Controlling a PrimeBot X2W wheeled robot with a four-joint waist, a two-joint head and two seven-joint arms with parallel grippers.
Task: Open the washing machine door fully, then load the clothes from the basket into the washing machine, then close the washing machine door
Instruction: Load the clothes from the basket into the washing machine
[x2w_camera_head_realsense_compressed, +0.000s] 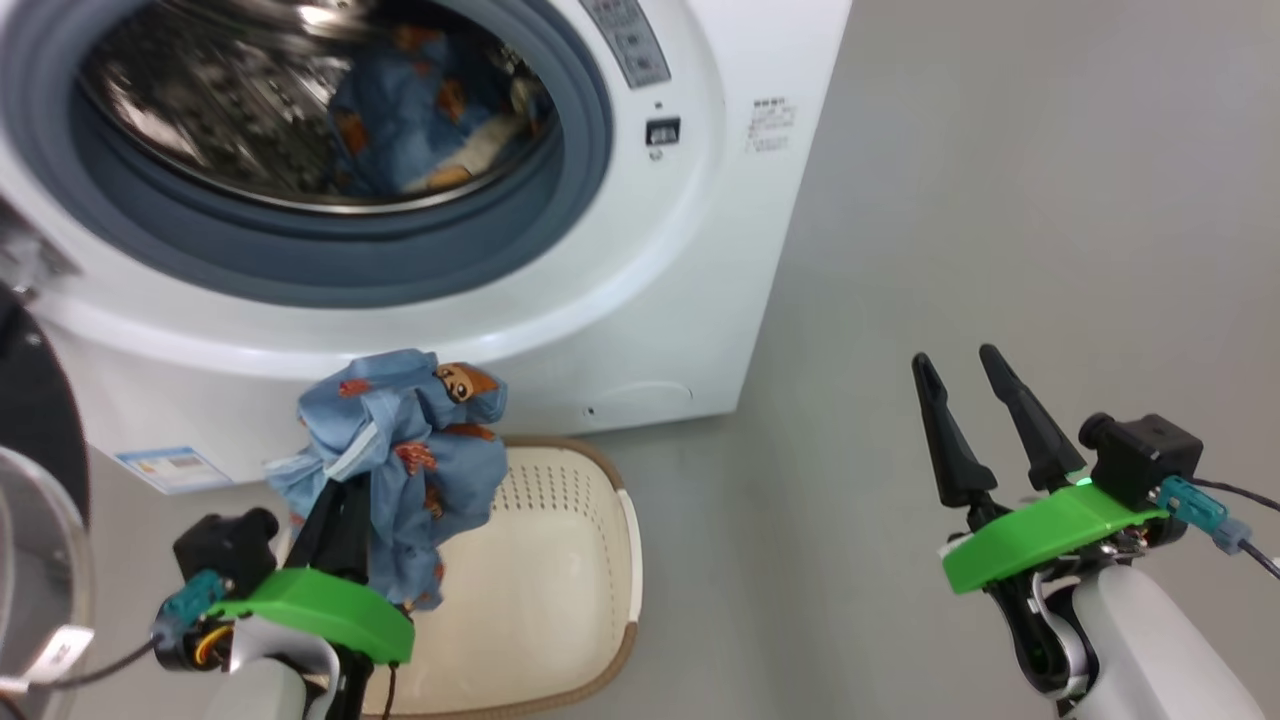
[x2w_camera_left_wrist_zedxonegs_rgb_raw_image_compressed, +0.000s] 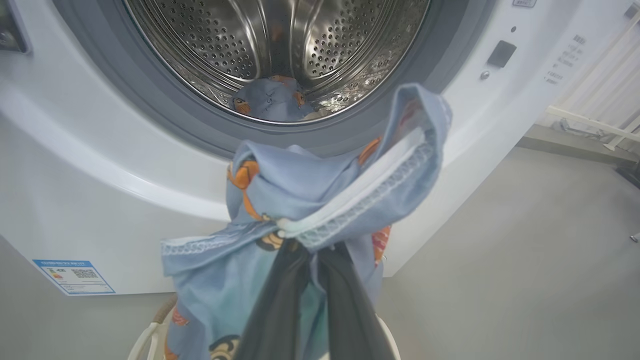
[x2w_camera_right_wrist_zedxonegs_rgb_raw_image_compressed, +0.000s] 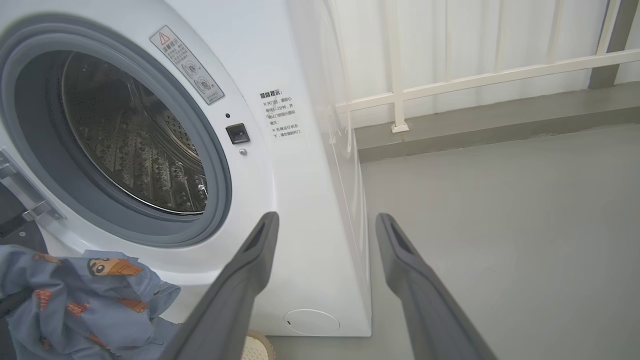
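My left fingers (x2w_camera_left_wrist_zedxonegs_rgb_raw_image_compressed: 277, 310) are clenched on a bunched piece of the clothes (x2w_camera_head_realsense_compressed: 400, 440), soft light blue cloth with orange-brown cartoon prints and a white stitched hem. It hangs crumpled over the far edge of the basket (x2w_camera_head_realsense_compressed: 560, 600). The basket is perforated cream plastic with a brown rim and rounded corners, and its bottom lies bare. My right fingers (x2w_camera_head_realsense_compressed: 948, 440) are released, spread wide on nothing, above smooth grey floor (x2w_camera_head_realsense_compressed: 1000, 200) that lies open from 12 to 3 o'clock. At 11 o'clock the washing machine (x2w_camera_head_realsense_compressed: 640, 300) stands glossy white with its round mouth unobstructed: grey rubber seal (x2w_camera_head_realsense_compressed: 300, 270), perforated steel drum (x2w_camera_left_wrist_zedxonegs_rgb_raw_image_compressed: 280, 35), more blue clothes inside. The washing machine door (x2w_camera_head_realsense_compressed: 35, 400), black with clear glass, stands swung out at 9 o'clock.
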